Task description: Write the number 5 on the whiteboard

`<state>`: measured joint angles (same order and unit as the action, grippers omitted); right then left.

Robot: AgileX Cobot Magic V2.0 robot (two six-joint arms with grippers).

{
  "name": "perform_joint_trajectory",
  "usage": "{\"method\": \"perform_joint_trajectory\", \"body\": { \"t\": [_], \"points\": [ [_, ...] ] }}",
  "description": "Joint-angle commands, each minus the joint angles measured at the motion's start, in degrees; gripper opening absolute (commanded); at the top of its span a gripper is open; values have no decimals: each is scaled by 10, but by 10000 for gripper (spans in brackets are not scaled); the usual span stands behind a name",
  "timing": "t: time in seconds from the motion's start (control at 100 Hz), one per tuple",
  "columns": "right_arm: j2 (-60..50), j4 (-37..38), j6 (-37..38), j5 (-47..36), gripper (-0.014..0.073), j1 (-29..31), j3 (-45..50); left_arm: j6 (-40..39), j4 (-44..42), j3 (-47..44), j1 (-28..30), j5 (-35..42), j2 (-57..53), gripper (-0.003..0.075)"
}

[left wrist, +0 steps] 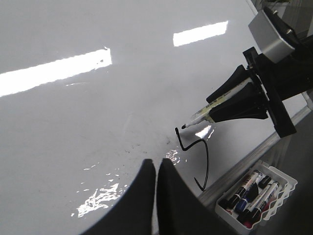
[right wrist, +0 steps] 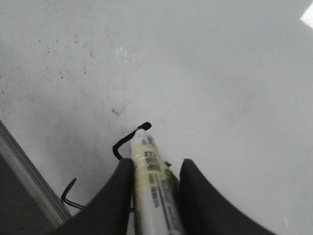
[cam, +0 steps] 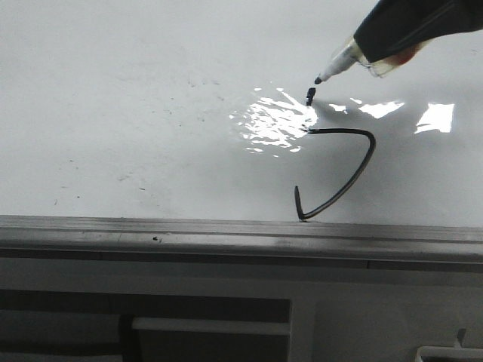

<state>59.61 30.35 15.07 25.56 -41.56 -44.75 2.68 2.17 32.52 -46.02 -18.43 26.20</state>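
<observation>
The whiteboard (cam: 113,90) is glossy white with faint specks. On it is the black line of the number 5 (cam: 355,177): a short stem, a bend, and a long curved tail ending in a hook by the frame. It also shows in the left wrist view (left wrist: 206,161) and in the right wrist view (right wrist: 119,146). My right gripper (right wrist: 156,164) is shut on a pale marker (right wrist: 149,161), whose black tip (cam: 318,78) is at the stem's top end; whether it touches the board is unclear. My left gripper (left wrist: 156,165) is shut and empty, hovering over the board beside the number.
A grey metal frame strip (cam: 241,234) edges the board's near side. A white tray (left wrist: 288,183) with several markers sits just off the board beyond the frame. Bright light reflections lie on the board near the stem.
</observation>
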Motion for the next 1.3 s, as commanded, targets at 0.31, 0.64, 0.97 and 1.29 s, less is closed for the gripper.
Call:
{"method": "perform_joint_trajectory", "body": {
  "t": [0.31, 0.64, 0.97, 1.29],
  "points": [
    [23, 17, -1, -33, -59, 3, -20, -5, 10, 16, 1, 40, 2, -20],
    [27, 16, -1, -10, -59, 29, -20, -5, 13, 16, 1, 40, 2, -20],
    [21, 17, -1, 68, -59, 35, -20, -5, 13, 16, 1, 40, 2, -20],
    [-42, 75, 68, 123, -59, 36, -1, -5, 14, 16, 1, 40, 2, -20]
  ]
}}
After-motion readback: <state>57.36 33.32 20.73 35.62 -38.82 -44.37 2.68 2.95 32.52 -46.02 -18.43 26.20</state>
